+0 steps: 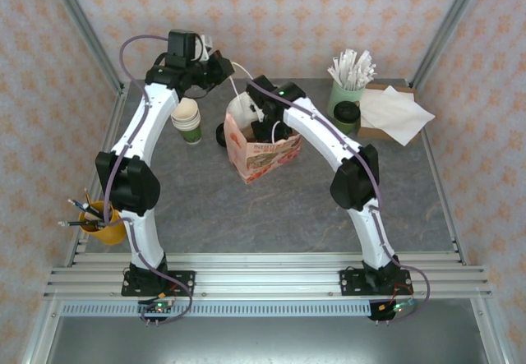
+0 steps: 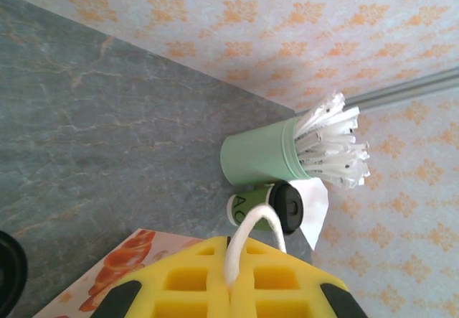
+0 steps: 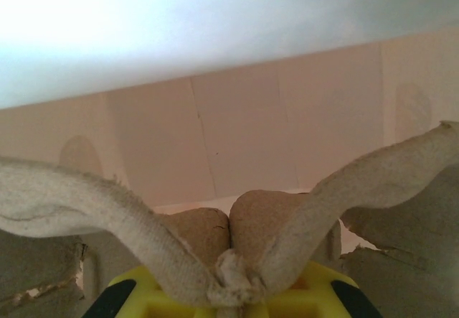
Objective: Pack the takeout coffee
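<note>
Nearest the arm bases, a yellow mug [image 1: 103, 220] is sitting at the left edge of the table [image 1: 205, 208]. At centre, a printed paper bag [image 1: 263, 152] is standing upright. The right gripper [image 3: 231, 295] is reaching down into the bag, its jaws clamping tight on a fold of pulp tray [image 3: 237, 235], with the bag's inner wall [image 3: 251, 138] lying beyond. Just behind the bag, the left gripper [image 2: 231, 293] is pinching the bag's white cord handle [image 2: 251, 235], jaws closed on it. A cup stack [image 1: 187, 119] is standing left of the bag. The coffee [image 1: 346, 117], black lid on, is standing outside the bag, off to its right, just in front of the straw holder [image 1: 345, 94]. Napkins [image 1: 396, 113] are lying beside both, toward the far right corner.
</note>
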### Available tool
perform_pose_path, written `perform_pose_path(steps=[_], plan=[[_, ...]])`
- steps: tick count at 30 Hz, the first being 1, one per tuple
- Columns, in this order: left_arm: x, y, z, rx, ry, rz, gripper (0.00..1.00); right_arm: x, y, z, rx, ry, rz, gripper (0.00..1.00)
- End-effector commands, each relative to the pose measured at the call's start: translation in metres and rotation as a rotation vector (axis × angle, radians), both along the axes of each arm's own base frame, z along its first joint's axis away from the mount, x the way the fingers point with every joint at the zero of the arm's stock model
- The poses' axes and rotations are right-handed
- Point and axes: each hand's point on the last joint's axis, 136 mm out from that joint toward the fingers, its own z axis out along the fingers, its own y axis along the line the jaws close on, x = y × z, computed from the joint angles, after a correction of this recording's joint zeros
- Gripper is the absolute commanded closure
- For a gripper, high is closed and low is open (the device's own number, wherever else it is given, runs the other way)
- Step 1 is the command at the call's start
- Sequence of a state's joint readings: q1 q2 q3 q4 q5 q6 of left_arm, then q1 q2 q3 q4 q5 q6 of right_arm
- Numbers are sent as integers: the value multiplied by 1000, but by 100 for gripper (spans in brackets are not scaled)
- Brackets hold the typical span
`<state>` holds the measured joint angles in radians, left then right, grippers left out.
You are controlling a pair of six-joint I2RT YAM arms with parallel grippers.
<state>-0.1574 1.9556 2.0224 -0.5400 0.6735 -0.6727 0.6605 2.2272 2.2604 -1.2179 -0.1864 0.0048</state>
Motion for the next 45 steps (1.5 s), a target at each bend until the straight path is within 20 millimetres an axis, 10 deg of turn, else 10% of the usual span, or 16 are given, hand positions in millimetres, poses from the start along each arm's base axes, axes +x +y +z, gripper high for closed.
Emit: perform_pose_path(steps=[1,5,10,17,22,33,45], plan=[[-8,-29,23,0,-123,-126,100,17,4,-14,1,-16,-2,100],[-21,-37,0,11,-100,-189,100,16,4,-38,-21,45,-23,100],[-31,-41,18,17,-155,-244,100,9,-6,-70,-67,70,-17,100],[-24,-20,33,-30,-143,-163,100,-20,-24,-59,-68,74,17,100],[-60,-46,19,-2,-105,-319,100,-33,-23,-56,-34,-38,38,100],[-93,-80,8,-23,-90,-446,100,-48,-35,-148,-83,25,-29,100],[-77,-61,10,24,-103,-397,100,-95,-60,-215,-166,230,-55,87]])
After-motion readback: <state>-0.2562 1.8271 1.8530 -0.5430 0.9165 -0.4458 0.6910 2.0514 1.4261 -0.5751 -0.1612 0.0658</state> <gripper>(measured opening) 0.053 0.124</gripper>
